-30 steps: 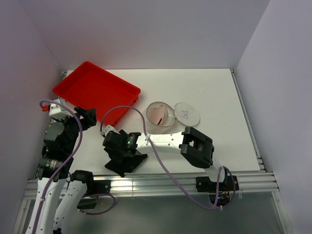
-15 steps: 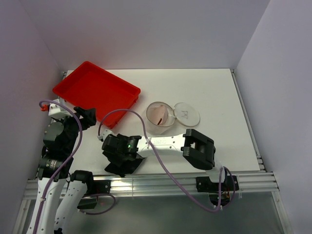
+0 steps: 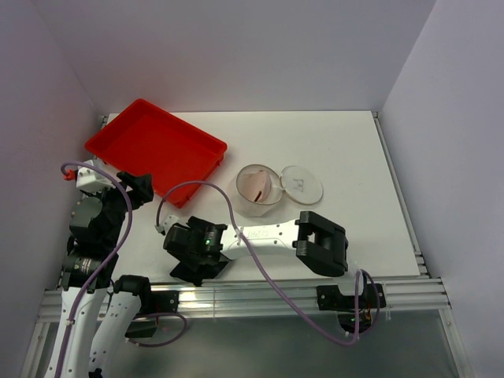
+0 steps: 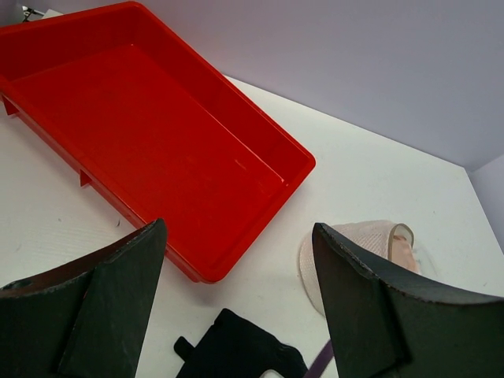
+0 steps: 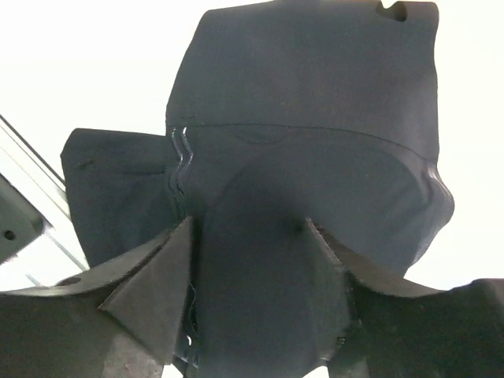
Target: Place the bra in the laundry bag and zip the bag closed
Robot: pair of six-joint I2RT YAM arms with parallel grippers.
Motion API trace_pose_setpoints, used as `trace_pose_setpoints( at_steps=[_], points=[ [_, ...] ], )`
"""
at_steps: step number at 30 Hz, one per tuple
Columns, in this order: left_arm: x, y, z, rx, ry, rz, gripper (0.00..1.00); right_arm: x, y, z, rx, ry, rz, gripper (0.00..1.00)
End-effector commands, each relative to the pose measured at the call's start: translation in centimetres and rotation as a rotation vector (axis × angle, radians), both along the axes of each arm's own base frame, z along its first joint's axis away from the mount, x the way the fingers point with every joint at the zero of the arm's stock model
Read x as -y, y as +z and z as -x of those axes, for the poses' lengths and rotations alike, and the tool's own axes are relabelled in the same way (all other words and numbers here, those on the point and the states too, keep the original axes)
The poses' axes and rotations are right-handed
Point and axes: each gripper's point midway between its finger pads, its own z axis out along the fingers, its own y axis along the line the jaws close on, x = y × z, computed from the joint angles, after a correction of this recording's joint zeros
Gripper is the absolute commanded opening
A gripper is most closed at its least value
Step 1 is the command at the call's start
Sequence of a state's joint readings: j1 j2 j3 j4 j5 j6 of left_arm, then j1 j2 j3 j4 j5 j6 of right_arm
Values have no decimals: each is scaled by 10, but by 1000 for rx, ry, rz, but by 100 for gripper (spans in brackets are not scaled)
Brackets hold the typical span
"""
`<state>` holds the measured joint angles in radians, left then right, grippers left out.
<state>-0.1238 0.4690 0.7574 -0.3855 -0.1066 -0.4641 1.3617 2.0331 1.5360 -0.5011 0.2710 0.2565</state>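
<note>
Both gape: left end effector [image 4: 238, 244]; right end effector [image 5: 250, 230] straddling black cloth [image 5: 315, 87].

From above, the right arm [image 3: 268, 234] covers most of the cloth [image 3: 206, 273]; the bag's [image 3: 312, 189] mark [image 3: 298, 183] is too small to read.

A red plastic tray [image 3: 150, 146] sits on the white table [image 3: 354, 157] at about 10 o'clock in the overhead view. It is turned askew, so its long sides run toward 4 o'clock, and it has low sloping walls and a smooth floor. A black cloth [image 5: 315, 94] lies crumpled at about 7 o'clock by the table's near edge, apart from the tray. Pale lilac walls [image 3: 236, 47] close the table in at 9, 12 and 3 o'clock
</note>
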Motion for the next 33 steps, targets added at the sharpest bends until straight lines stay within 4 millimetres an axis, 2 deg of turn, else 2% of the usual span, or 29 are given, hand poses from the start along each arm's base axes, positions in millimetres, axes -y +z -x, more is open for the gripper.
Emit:
trace_pose_setpoints(
  at_steps=[1,2,3,5,8,9,13,15,16,17,18,19,20,22,23,24,25,26,27,28,29,31,32,33],
  points=[
    [-3,9,-3,30,13,-10,81,-2,46,-6,86,2,-81,60],
    [-3,9,-3,30,12,-10,81,-3,49,-4,92,14,-86,41],
    [-4,10,-2,33,13,-8,81,-6,52,0,83,29,-102,37],
    [-4,10,-3,34,15,-8,81,-7,48,3,61,37,-96,38],
    [-5,10,-2,33,19,-10,81,-5,24,4,42,35,-46,42],
    [-5,10,-3,33,21,-10,81,-4,14,1,55,24,-22,43],
    [-4,10,-3,33,16,-8,81,-1,-2,-6,78,-1,15,49],
    [-4,9,-3,30,15,-10,81,-2,-3,-9,87,-10,12,48],
    [-4,8,-3,28,13,-8,81,-2,0,-15,116,-34,7,38],
    [-3,9,-3,31,12,-8,81,-2,9,-18,135,-49,-11,27],
    [-2,8,-3,28,6,-8,81,-5,17,-21,153,-65,-44,8],
    [-2,8,-4,28,2,-7,81,-1,22,-25,178,-99,-62,2],
    [-1,8,-4,28,-3,-5,81,-6,48,-29,202,-121,-146,0],
    [6,7,-5,29,-37,-1,80,4,63,-36,244,-166,-187,0],
    [9,10,-6,39,-56,6,80,8,94,-44,297,-213,-264,0],
    [18,8,-6,39,-106,15,81,14,106,-49,322,-240,-294,0],
    [26,8,-7,38,-144,22,81,25,110,-51,343,-257,-307,0],
    [34,10,-8,51,-190,29,81,30,146,-56,376,-297,-412,0],
    [41,9,-8,42,-228,38,80,37,157,-59,389,-316,-450,0],
    [51,10,-6,35,-286,59,80,51,159,-64,399,-337,-464,0],
    [56,12,-4,41,-313,68,79,59,197,-66,409,-361,-591,0],
    [67,23,2,88,-378,83,79,72,204,-67,380,-352,-675,0],
    [69,32,8,117,-398,96,79,85,238,-76,385,-373,-805,0],
    [72,41,11,144,-413,100,78,85,237,-71,328,-328,-853,0]
  ],
)
